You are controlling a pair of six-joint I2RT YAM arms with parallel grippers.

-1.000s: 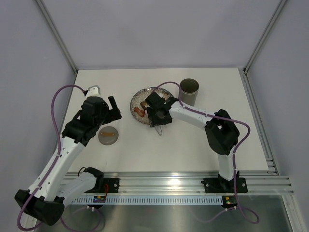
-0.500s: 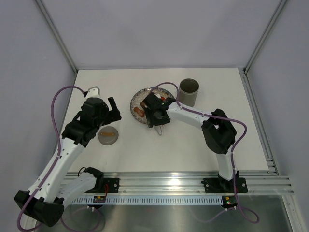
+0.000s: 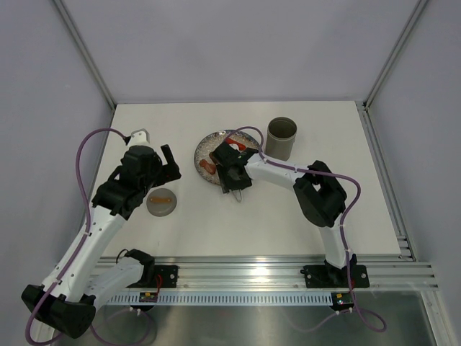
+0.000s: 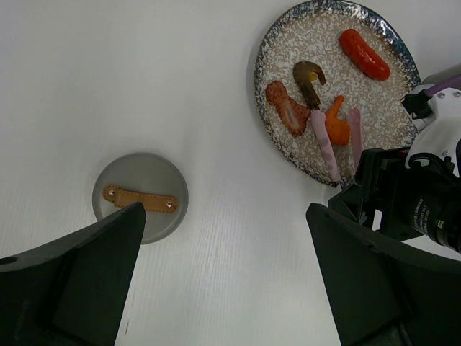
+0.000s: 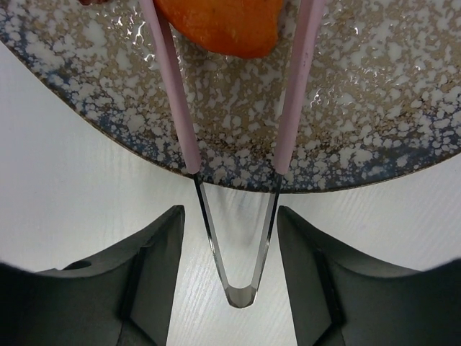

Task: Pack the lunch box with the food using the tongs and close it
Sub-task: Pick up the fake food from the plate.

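The right gripper [image 5: 229,270] has come down in the last second, its fingers still open around the tongs [image 5: 230,155], whose 2 arms flank the orange food [image 5: 220,25]. The left gripper [image 4: 223,281] hangs open near the lid [image 4: 140,194]. The lunch box [image 3: 282,137] waits unpacked beside the plate.

Laboratory test cell: white table [image 3: 216,231] enclosed by plain grey panels [image 3: 238,43], aluminium framing [image 3: 86,54], near-edge mounting rail [image 3: 288,274].

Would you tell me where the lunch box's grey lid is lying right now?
In the top view the lid lies left of centre, beside the left tool, well left of the speckled plate.
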